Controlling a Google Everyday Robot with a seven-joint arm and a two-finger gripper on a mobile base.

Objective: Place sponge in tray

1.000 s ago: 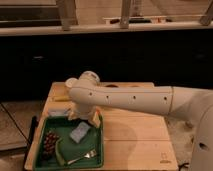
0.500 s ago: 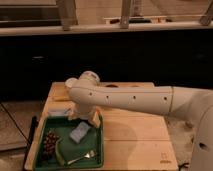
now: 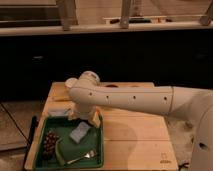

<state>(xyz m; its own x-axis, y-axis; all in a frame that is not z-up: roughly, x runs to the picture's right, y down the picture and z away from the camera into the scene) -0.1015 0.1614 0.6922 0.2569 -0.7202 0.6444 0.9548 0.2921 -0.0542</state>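
The dark green tray (image 3: 99, 148) lies on the left front part of the wooden table. The sponge (image 3: 80, 132), a small pale blue-grey block, lies inside the tray near its middle. My white arm reaches in from the right and bends down over the tray's back edge. The gripper (image 3: 93, 120) hangs just above and behind the sponge, close to it; I cannot tell whether it touches the sponge.
In the tray are a dark bunch of grapes (image 3: 50, 141), a green curved item (image 3: 59, 153) and a fork (image 3: 82, 157). A flat pale blue pad (image 3: 58, 112) lies on the table (image 3: 135, 135) behind the tray. A dark counter wall stands behind.
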